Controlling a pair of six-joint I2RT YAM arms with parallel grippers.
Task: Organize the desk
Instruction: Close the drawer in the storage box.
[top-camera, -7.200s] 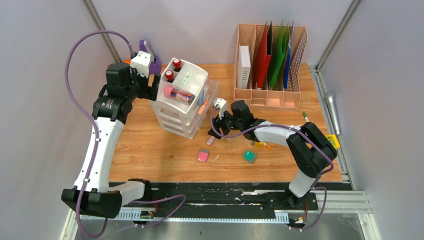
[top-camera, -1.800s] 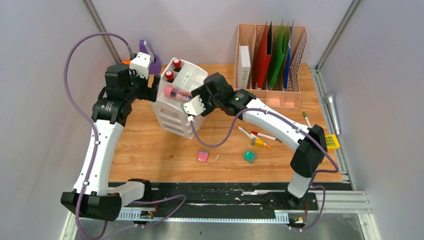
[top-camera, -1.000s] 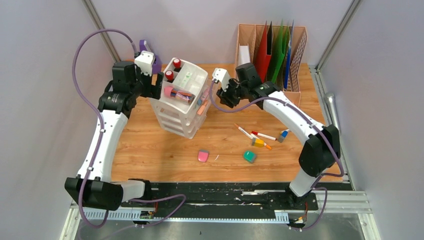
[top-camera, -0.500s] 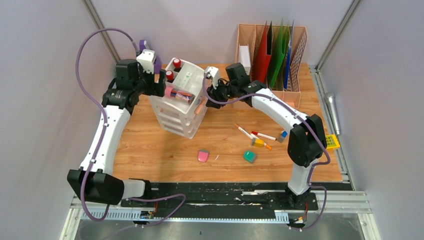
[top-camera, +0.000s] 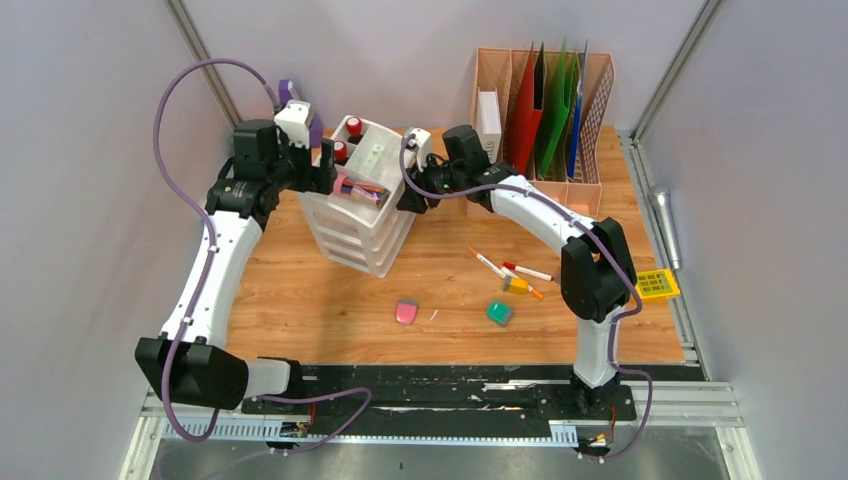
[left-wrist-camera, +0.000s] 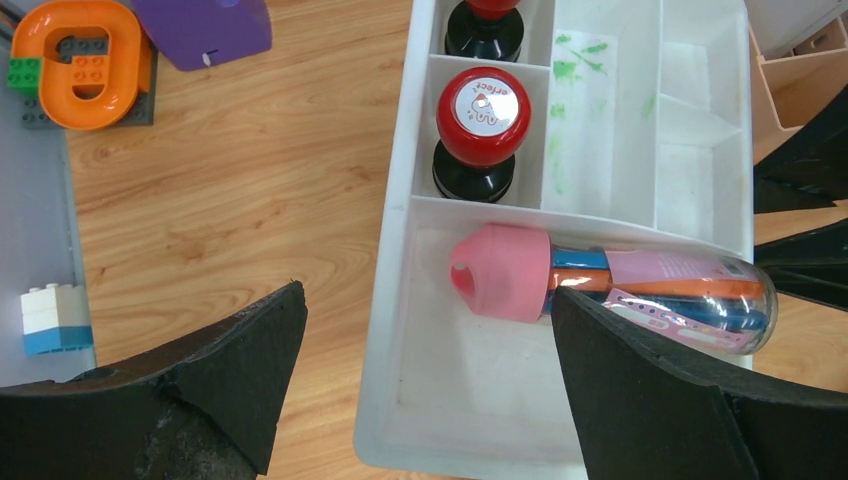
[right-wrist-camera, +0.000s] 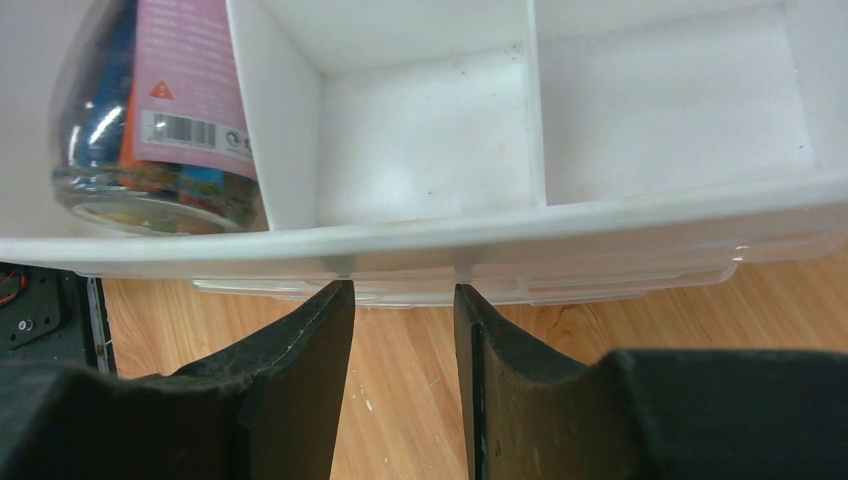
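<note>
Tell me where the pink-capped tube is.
Top view, left of centre: the tube lies in the tray atop the drawers, beside the red stamps.

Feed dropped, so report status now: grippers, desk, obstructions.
Left gripper open, straddling the white tray wall. Right gripper slightly open at its opposite rim. Desk untidy: markers, pink block, green block loose. No obstruction seen.

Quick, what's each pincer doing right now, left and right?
Left pincer: wide open, astride the edge of the white tray, gripping nothing.
Right pincer: slightly open, gripping nothing.
</note>
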